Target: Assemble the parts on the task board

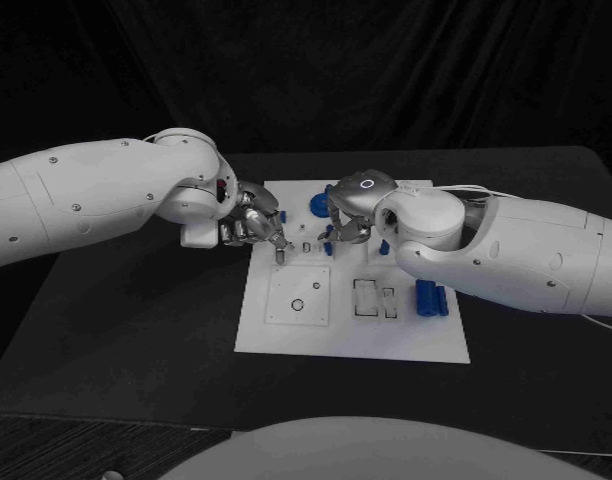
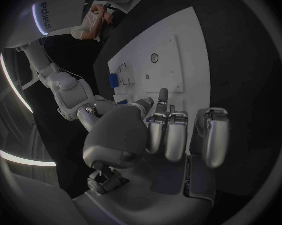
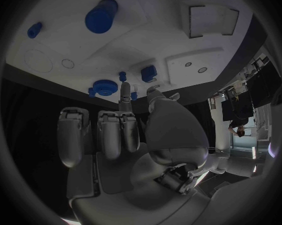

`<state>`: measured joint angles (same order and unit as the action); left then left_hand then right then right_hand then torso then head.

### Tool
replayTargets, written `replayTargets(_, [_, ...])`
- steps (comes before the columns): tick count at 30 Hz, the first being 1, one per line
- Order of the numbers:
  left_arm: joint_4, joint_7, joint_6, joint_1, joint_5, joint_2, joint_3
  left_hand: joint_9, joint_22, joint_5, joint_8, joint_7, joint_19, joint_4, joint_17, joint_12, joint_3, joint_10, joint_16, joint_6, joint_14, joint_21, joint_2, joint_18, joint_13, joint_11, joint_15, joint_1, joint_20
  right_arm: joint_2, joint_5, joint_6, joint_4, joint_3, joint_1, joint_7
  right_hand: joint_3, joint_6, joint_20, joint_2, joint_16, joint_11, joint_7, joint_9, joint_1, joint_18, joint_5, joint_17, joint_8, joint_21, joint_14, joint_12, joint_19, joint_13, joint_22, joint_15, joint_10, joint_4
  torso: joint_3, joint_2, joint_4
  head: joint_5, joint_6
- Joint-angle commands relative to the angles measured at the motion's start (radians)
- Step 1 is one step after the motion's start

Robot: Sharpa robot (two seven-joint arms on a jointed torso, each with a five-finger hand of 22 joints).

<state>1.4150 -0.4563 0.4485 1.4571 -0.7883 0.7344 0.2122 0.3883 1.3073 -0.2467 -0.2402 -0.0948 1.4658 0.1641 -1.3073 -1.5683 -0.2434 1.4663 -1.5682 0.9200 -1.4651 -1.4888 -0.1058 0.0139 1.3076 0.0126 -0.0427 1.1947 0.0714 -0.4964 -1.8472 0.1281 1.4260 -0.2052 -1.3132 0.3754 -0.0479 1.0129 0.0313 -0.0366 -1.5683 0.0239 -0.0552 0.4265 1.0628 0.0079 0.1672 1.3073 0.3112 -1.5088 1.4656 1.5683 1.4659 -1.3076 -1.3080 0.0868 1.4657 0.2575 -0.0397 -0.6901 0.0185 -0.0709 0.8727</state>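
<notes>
Black table (image 1: 133, 340) carries your task board (image 1: 349, 335) at centre. Two blue parts (image 1: 430, 297) lie at its 3 o'clock edge, long axes toward 12. Left hand (image 1: 253, 225) and right hand (image 1: 347, 215) hover over the far end — whether either holds anything, you cannot tell.

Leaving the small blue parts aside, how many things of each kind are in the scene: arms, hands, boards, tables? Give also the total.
White arms: 2 (left arm, right arm)
Silver hands: 2 (left hand, right hand)
White task board: 1
Black table: 1
Total: 6
</notes>
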Motion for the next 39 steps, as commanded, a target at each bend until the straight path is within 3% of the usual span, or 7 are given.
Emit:
replayTargets(1, [0.004,0.015,-0.005,-0.002,0.007,0.000,-0.001,-0.001,0.193,-0.005,0.003,-0.005,0.027,-0.006,-0.263,-0.003,0.000,0.104,-0.003,0.002,-0.106,0.004,-0.002,0.015,0.263,0.009,0.009,0.010,0.007,-0.001,-0.012,-0.007,0.003,0.001,0.004,0.024,0.000,0.004,0.002,0.002,0.000,-0.005,-0.001,0.004,-0.015,0.011,-0.009,0.259,-0.006,0.005,0.104,0.003,0.067,-0.263,-0.237,-0.008,0.105,0.010,-0.0002,0.000,0.0002,-0.001,0.000])
replayTargets(13, [0.001,0.015,-0.005,-0.002,0.007,0.000,-0.001,-0.001,0.193,-0.005,0.003,-0.005,0.027,-0.006,-0.263,-0.003,0.000,0.104,-0.003,0.002,-0.106,0.004,-0.002,0.015,0.263,0.009,0.009,0.010,0.007,0.000,-0.012,-0.001,0.007,0.001,0.016,0.025,0.000,0.006,0.002,0.004,0.001,-0.005,0.000,0.006,-0.018,0.012,-0.013,0.257,-0.007,0.008,0.104,0.003,0.065,-0.263,-0.236,-0.008,0.105,0.013,0.0001,0.000,0.0005,-0.001,0.000])
replayTargets(16, [0.001,0.015,-0.004,-0.002,0.007,0.000,-0.001,-0.001,0.193,-0.005,0.003,-0.005,0.027,-0.006,-0.263,-0.003,0.000,0.104,-0.003,0.002,-0.106,0.004,-0.002,0.015,0.263,0.009,0.009,0.010,0.007,0.001,-0.012,-0.005,0.007,0.001,0.018,0.023,-0.004,0.007,0.002,-0.001,0.001,-0.004,0.000,0.013,-0.002,0.012,-0.008,0.255,-0.012,0.009,0.103,0.003,0.065,-0.263,-0.236,-0.008,0.105,-0.001,-0.0003,0.000,0.0008,-0.001,0.000])
replayTargets(21, [-0.001,0.015,-0.002,-0.002,0.007,0.000,-0.001,-0.001,0.193,-0.005,0.003,-0.005,0.027,-0.006,-0.263,-0.003,0.000,0.104,-0.003,0.002,-0.106,0.004,-0.002,0.015,0.263,0.009,0.009,0.010,0.007,0.001,-0.012,-0.028,0.006,0.001,0.022,0.018,-0.018,0.007,0.000,-0.021,0.004,-0.001,0.001,0.036,0.044,0.013,0.073,0.251,-0.032,0.014,0.102,0.003,0.063,-0.263,-0.235,-0.006,0.105,-0.045,0.0000,0.000,0.0004,-0.001,0.000])
replayTargets(39, [-0.007,0.012,0.006,-0.003,0.007,-0.004,-0.001,-0.002,0.192,-0.005,0.004,-0.005,0.026,-0.005,-0.263,-0.003,-0.001,0.104,-0.003,0.002,-0.106,0.006,-0.002,0.015,0.263,0.009,0.009,0.008,0.007,0.002,-0.012,-0.012,0.002,0.001,0.033,-0.021,-0.047,-0.009,-0.002,-0.036,0.007,0.002,-0.002,0.064,0.109,0.016,0.124,0.243,-0.060,0.024,0.100,0.003,0.058,-0.263,-0.231,-0.003,0.105,-0.107,0.0000,0.000,0.0004,-0.002,0.000])
